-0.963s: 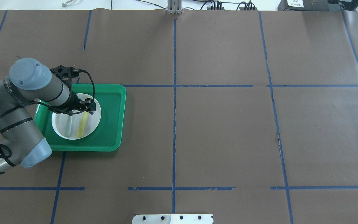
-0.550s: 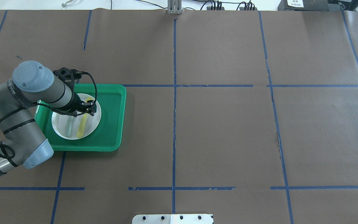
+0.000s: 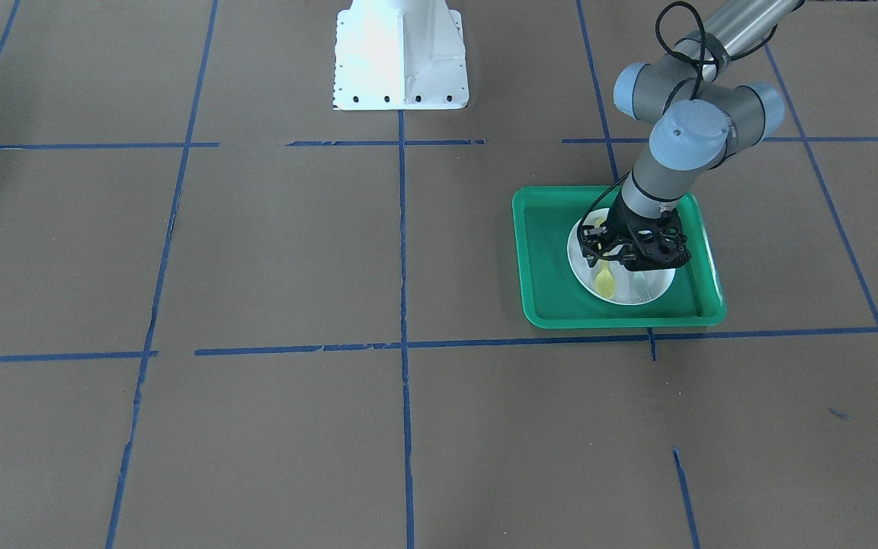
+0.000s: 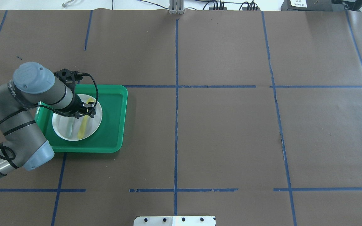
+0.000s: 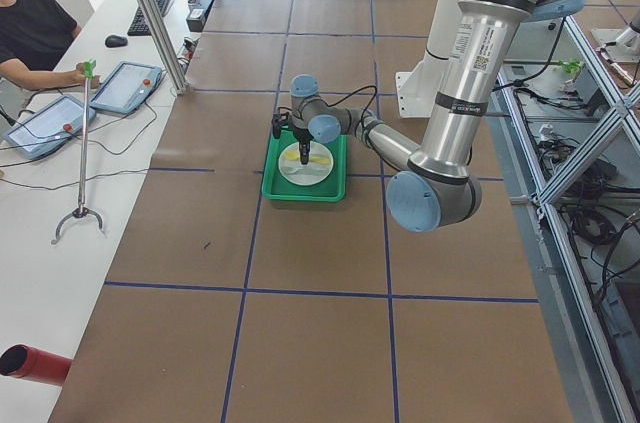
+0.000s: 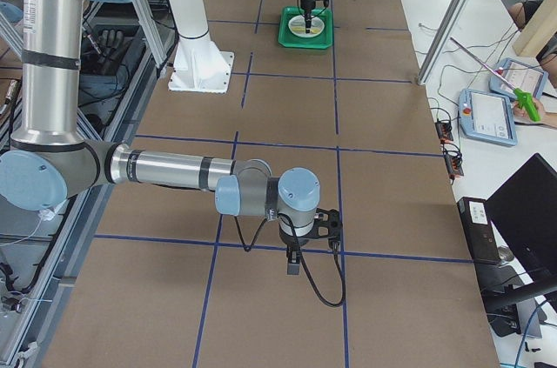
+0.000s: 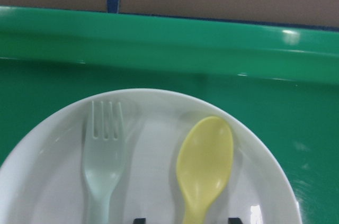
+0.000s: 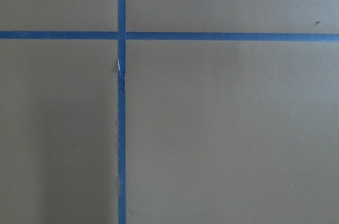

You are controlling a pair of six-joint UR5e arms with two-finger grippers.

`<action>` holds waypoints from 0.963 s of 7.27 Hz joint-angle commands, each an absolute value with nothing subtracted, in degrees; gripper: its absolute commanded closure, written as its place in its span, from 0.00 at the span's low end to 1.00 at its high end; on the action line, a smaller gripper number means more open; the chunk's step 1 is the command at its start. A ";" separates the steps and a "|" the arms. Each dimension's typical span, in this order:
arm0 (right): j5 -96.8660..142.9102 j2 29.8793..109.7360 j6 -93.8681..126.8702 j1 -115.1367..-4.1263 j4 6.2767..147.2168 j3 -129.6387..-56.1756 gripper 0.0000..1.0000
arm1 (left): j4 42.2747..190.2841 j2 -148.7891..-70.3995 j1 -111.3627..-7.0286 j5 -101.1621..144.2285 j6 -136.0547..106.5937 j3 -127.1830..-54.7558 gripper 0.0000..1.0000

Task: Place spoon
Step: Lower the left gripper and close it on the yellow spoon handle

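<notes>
The pale-yellow spoon lies on a white plate in a green tray, with its bowl pointing away from the robot. My left gripper is low over the plate and open. In the left wrist view its fingertips stand on either side of the spoon handle, clear of it. The spoon's bowl also shows in the front-facing view. My right gripper shows only in the exterior right view, low over bare table; I cannot tell whether it is open or shut.
A grey translucent fork lies on the plate beside the spoon, on the robot's left of it. The tray's far rim is just beyond the plate. Brown paper with blue tape lines covers the table. The robot's white base is mid-table.
The left gripper has come down slightly, and the spoon's bowl now shows beyond it. Spoon, fork and plate have not moved.
</notes>
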State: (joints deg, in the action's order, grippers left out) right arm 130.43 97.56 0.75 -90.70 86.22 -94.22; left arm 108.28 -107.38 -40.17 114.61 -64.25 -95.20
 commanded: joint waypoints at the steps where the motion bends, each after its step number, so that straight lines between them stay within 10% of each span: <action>1: 130.43 97.56 0.79 -90.70 86.22 -94.22 0.00 | 108.28 -107.40 -40.17 114.61 -64.34 -95.27 0.58; 5: 130.43 97.56 0.79 -90.70 86.22 -94.22 0.00 | 108.28 -106.96 -40.25 114.78 -64.25 -96.24 0.97; 7: 130.43 97.56 0.79 -90.70 86.22 -94.22 0.00 | 107.24 -106.61 -41.13 114.87 -63.20 -100.86 1.00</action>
State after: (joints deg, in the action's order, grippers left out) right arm 130.43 97.56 0.74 -90.70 86.22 -94.22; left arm 108.00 -106.86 -40.58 114.83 -63.96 -97.71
